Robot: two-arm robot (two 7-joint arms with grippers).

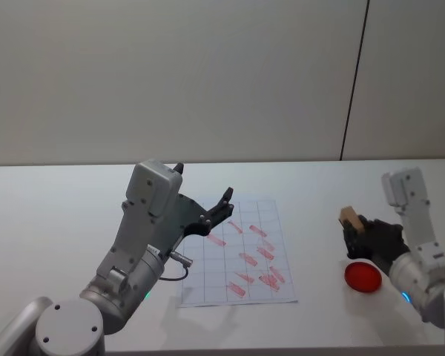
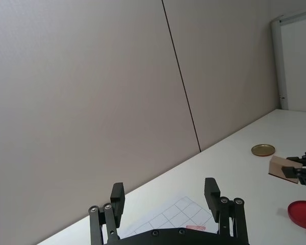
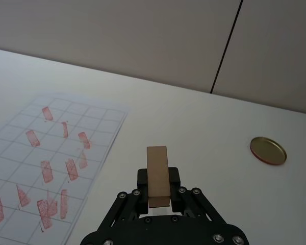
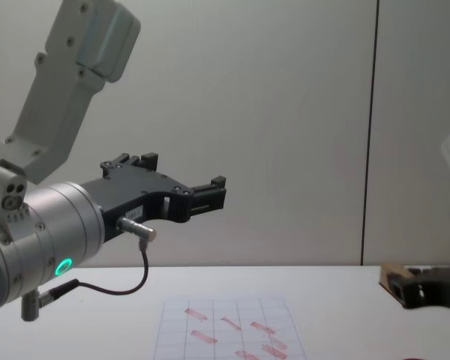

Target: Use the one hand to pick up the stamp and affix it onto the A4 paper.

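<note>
The stamp [image 1: 348, 218], a light-tan wooden block, hangs above the table to the right of the A4 paper [image 1: 237, 256]. My right gripper [image 1: 354, 231], the hand with the blue light, is shut on it. In the right wrist view the stamp [image 3: 157, 175] stands upright between the black fingers [image 3: 174, 176], with the gridded, red-marked paper [image 3: 56, 153] off to one side. My left gripper [image 1: 219, 211] hovers open over the paper's near-left part, holding nothing. The left wrist view has its fingers [image 2: 211, 191] spread apart and the stamp [image 2: 283, 168] farther off.
A red round pad [image 1: 363, 277] lies on the white table just in front of the held stamp. A flat golden disc [image 3: 268, 150] rests farther back on the table. A plain wall stands behind the table's far edge.
</note>
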